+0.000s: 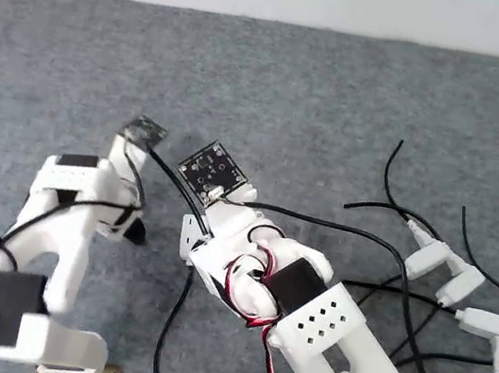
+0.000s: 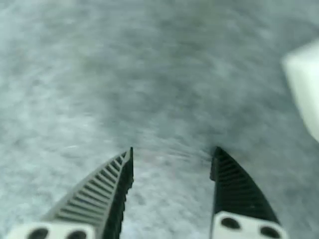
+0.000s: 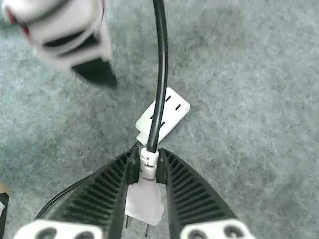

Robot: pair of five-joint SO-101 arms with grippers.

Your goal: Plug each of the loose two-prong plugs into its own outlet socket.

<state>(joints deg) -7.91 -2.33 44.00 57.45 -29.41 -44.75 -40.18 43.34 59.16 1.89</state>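
**Plug [image 3: 143, 201] clamped in the right gripper [image 3: 148, 155], socket [image 3: 168, 112] just past the fingertips**

1. Plug position. The white two-prong plug sits between the right gripper's two ribbed fingers [image 3: 102, 196]. Both fingers press against its narrow neck, where the black cable [image 3: 160, 74] leaves the body. The wider part of the body lies deeper in the gap between the fingers. The two prongs point back toward the wrist, away from the fingertips.

2. Cable. The cable runs out past the fingertips and passes over the socket.

3. Socket. The white socket lies flat on the grey carpet [image 3: 249, 99], just beyond the right fingertips and apart from the plug. Its slots face up. It lies at a slant to the fingers.

4. Left gripper [image 2: 172, 154]. Its fingers are spread apart with nothing between them and hang over bare carpet. The right wrist view shows its dark fingertip near the socket, off to one side of the cable.

5. Other items. In the high view, several white fittings [image 1: 459, 283] on black cords lie together on the carpet, well apart from both grippers. Which are plugs and which are sockets cannot be told.
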